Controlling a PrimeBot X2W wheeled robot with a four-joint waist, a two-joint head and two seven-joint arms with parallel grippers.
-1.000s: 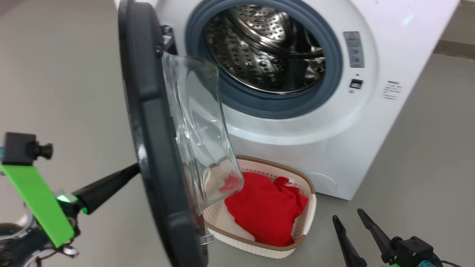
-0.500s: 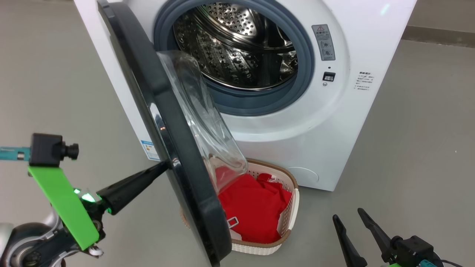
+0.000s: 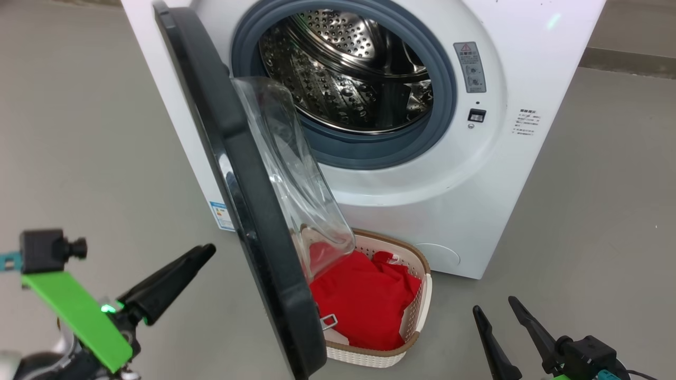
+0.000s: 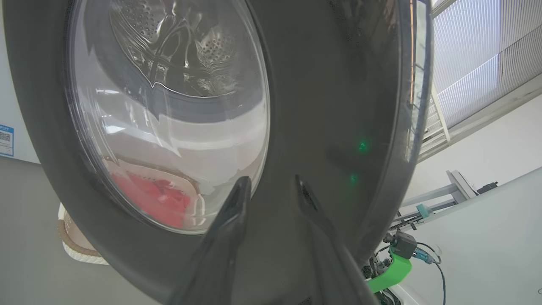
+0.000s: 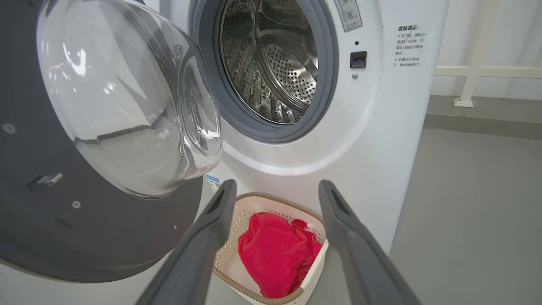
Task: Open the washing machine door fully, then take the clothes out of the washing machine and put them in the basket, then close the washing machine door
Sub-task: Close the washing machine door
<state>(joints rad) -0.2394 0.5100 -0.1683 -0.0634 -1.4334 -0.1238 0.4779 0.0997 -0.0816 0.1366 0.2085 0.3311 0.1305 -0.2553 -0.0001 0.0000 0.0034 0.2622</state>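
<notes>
Backed away from the washing machine door (image 3: 248, 174), the left gripper (image 3: 205, 250) at the lower left now sits just apart from the black rim it pressed a moment ago, fingers partly spread and empty. The door stands ajar, left of centre, before the washing machine (image 3: 422, 211). The clothes (image 3: 364, 301) lie in the basket (image 3: 393, 241) on the floor, lower centre. At the lower right, the right gripper (image 3: 495, 304) gapes wide, holding nothing.

The washing machine door (image 3: 248, 211) hides the left of the basket (image 3: 420, 298) and part of the clothes (image 3: 364, 306); the washing machine (image 3: 475, 174) is cut off above; its warning sticker (image 3: 471, 67) is too small to read
</notes>
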